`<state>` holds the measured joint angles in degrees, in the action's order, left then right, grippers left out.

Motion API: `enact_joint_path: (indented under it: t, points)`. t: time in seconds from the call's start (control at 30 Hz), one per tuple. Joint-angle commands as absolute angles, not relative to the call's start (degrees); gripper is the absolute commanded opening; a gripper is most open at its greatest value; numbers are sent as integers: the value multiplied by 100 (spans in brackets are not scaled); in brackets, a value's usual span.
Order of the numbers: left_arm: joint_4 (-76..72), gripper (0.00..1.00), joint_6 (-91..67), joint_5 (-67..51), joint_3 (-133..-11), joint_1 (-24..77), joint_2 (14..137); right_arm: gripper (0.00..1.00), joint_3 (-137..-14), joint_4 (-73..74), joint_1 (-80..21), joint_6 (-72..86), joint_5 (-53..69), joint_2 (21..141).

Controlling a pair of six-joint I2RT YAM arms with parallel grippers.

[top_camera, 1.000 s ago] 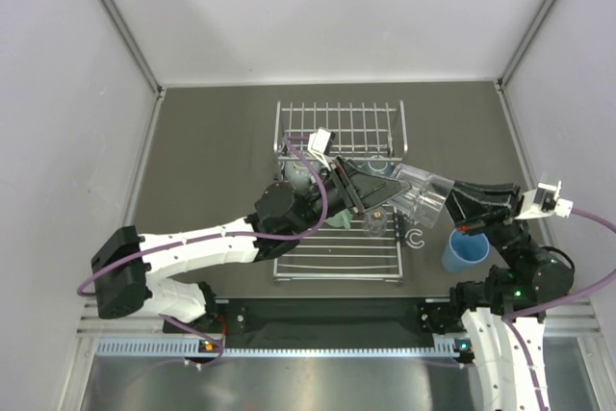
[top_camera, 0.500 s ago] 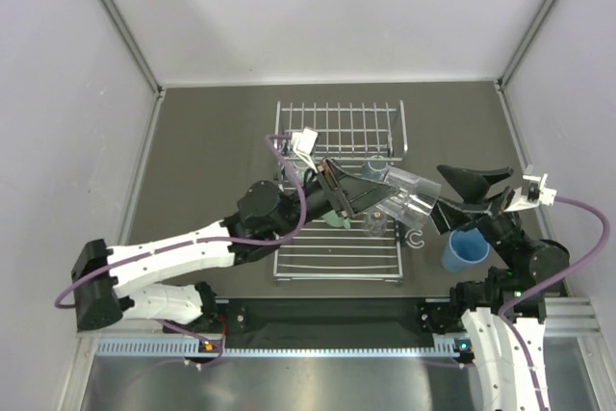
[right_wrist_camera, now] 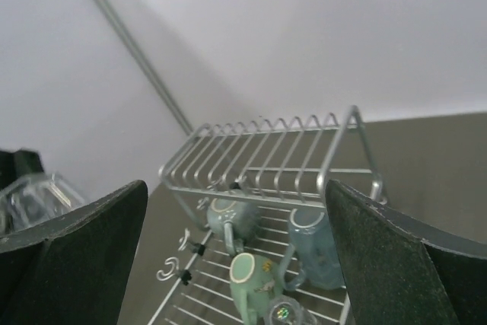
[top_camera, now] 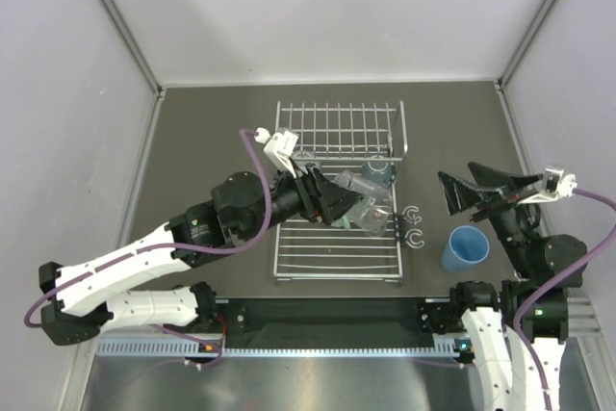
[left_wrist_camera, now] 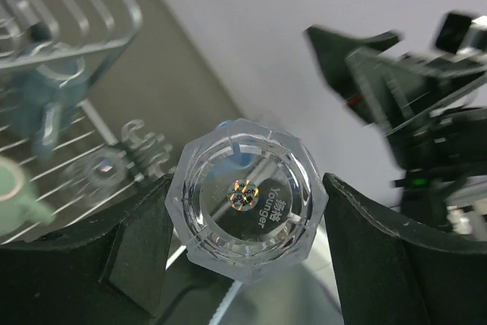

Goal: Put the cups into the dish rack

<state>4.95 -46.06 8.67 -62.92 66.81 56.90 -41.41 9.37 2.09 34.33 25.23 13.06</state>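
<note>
Left gripper (left_wrist_camera: 249,222), jaws spread wide, pinches the clear tumbler (left_wrist_camera: 247,184) between its fingers, dish rack (top_camera: 337,259) beneath; rigid, light, slick, possibly glass, so clamp its faceted walls squarely; right gripper (right_wrist_camera: 240,249) stands wide open, empty.

**Six Cups, One Rack, Two Clips, Two Arms**

One wire dish rack (top_camera: 337,129). Two see-through cups: a clear tumbler (left_wrist_camera: 247,199) and a second clear tumbler (left_wrist_camera: 103,169). Two grey-blue mugs (right_wrist_camera: 227,218) (right_wrist_camera: 316,253). Only one mint-green mug (right_wrist_camera: 245,275). Only one big light-blue tumbler (top_camera: 465,249). Six cups in all, three mugs and three tumblers. Two little white C-shaped clips (top_camera: 414,214) (top_camera: 417,238). Two robot arms, a left arm (top_camera: 144,259) and a right arm (top_camera: 525,235).
</note>
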Motion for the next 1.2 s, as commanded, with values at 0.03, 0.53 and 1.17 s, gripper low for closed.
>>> enact_joint_path:
  t: [0.03, 0.53, 1.17]
  points:
    - [1810, 0, -4009, 1379, -6285, 6706, 5573, 100, -4544, 2003, 281, 3050, 1582, 1564]
    - [2329, 0, -3850, 2715, -5256, 6697, 5493, 100, -4439, 2118, 281, 3428, 1433, 1644]
    - [1803, 0, -3710, 3858, -4404, 6706, 6020, 100, -4316, 2162, 281, 3516, 1380, 1688]
